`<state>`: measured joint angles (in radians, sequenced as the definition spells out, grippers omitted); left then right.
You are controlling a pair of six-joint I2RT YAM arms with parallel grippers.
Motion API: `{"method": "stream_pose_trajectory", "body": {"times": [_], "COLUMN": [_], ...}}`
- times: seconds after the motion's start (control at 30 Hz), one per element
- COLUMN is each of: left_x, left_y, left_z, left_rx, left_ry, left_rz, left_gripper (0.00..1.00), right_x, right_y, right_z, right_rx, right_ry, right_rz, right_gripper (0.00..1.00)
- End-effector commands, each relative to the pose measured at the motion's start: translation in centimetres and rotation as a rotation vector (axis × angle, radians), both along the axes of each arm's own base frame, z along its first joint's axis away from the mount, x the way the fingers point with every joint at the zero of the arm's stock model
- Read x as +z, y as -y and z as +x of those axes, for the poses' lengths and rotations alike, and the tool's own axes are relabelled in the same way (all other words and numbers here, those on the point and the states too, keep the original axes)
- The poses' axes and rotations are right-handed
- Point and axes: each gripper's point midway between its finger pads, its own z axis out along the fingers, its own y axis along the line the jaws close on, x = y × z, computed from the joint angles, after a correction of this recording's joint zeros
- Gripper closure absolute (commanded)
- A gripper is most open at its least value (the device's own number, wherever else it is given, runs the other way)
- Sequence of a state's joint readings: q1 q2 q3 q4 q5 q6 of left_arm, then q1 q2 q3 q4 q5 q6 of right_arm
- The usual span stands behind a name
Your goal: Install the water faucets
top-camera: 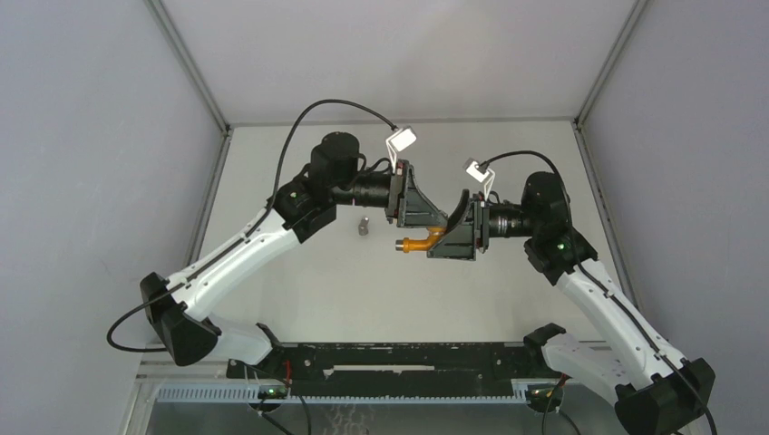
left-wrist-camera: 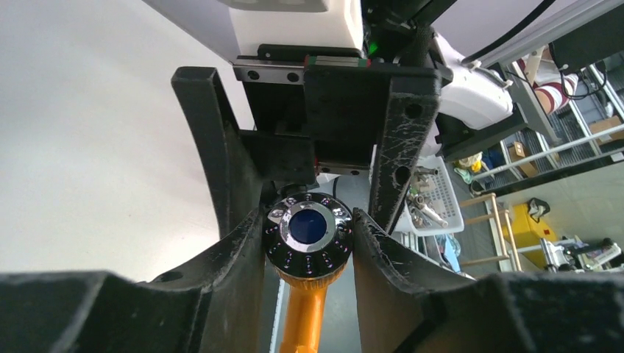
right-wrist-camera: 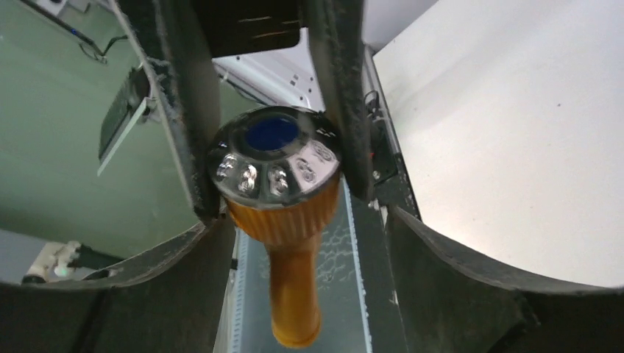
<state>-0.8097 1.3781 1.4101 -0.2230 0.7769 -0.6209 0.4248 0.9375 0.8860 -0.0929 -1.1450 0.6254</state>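
Orange tap body [top-camera: 419, 242] being held in the air between two robot grippers.

The tap is hanging above the table [top-camera: 381, 299], and the left gripper [top-camera: 435, 217] is pinching its silvery round end [left-wrist-camera: 307, 235] from both sides. The right gripper [right-wrist-camera: 302, 220] is facing it with jaws spread apart around the tap. The tiny grey fitting [top-camera: 363, 226] is standing on the table near the left gripper, apart from the tap.

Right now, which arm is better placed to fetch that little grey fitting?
Probably right: the right end effector stands open, while the left end effector pinches the tap. The fitting lies free nearby.
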Motion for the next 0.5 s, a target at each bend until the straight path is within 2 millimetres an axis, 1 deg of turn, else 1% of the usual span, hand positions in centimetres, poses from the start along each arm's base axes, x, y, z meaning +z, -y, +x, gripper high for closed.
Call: {"method": "stream_pose_trajectory", "body": {"times": [0.0, 0.07, 0.13, 0.27, 0.37, 0.47], "left_x": [4.0, 4.0, 3.9, 3.8, 3.8, 3.8], "left_y": [-1.1, -1.0, -0.9, -0.8, -0.7, -0.7], "left_z": [-0.4, -0.3, -0.4, -0.4, -0.3, -0.4], "left_rx": [0.045, 0.046, 0.041, 0.036, 0.038, 0.033], "left_ry": [0.117, 0.110, 0.102, 0.089, 0.085, 0.086], "left_rz": [-0.092, -0.091, -0.090, -0.091, -0.091, -0.094], "left_gripper": [1.00, 1.00, 1.00, 1.00, 1.00, 1.00], "right_x": [1.3, 1.5, 1.6, 1.9, 2.4, 2.7], "right_y": [-0.2, -0.4, -0.6, -0.8, -1.1, -1.6], "right_z": [1.2, 1.4, 1.5, 1.9, 1.6, 1.3], "right_rx": [-0.100, -0.131, -0.155, -0.202, -0.199, -0.177], "right_ry": [0.031, 0.036, 0.043, 0.058, 0.068, 0.066], "right_rz": [0.060, 0.072, 0.074, 0.083, 0.100, 0.119], "right_gripper": [0.16, 0.15, 0.17, 0.26, 0.27, 0.33]}}
